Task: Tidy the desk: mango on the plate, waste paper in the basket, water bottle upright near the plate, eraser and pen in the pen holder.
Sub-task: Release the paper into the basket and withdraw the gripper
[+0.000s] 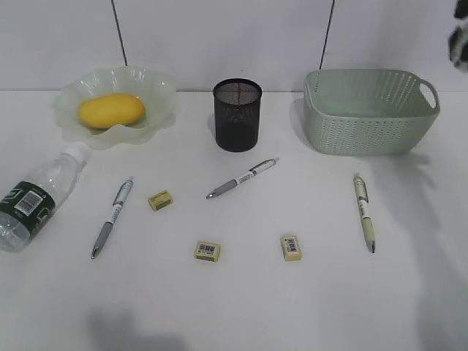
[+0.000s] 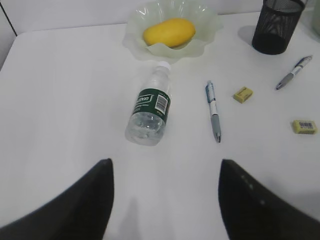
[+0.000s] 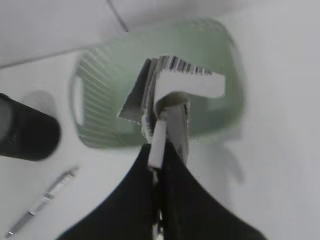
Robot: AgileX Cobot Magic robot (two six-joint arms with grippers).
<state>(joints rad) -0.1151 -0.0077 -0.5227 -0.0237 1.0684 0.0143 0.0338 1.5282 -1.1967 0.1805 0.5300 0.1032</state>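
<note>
The yellow mango (image 1: 111, 110) lies on the pale green plate (image 1: 157, 95) at the back left. In front of the plate, the water bottle (image 1: 36, 197) lies on its side. The black mesh pen holder (image 1: 237, 115) stands mid-back and the green basket (image 1: 369, 110) is at the back right. Three pens (image 1: 112, 216) (image 1: 241, 178) (image 1: 364, 212) and three yellow erasers (image 1: 160, 199) (image 1: 208, 250) (image 1: 291, 246) lie on the desk (image 1: 234, 307). My right gripper (image 3: 161, 150) is shut on the waste paper (image 3: 175, 85), held up to the right of the basket (image 3: 100, 75). My left gripper (image 2: 165, 167) is open and empty, short of the bottle (image 2: 149, 107).
The wall rises just behind the plate, pen holder and basket. Two dark cables (image 1: 119, 33) run down it. A small part of the right arm (image 1: 459, 40) shows at the top right edge of the exterior view.
</note>
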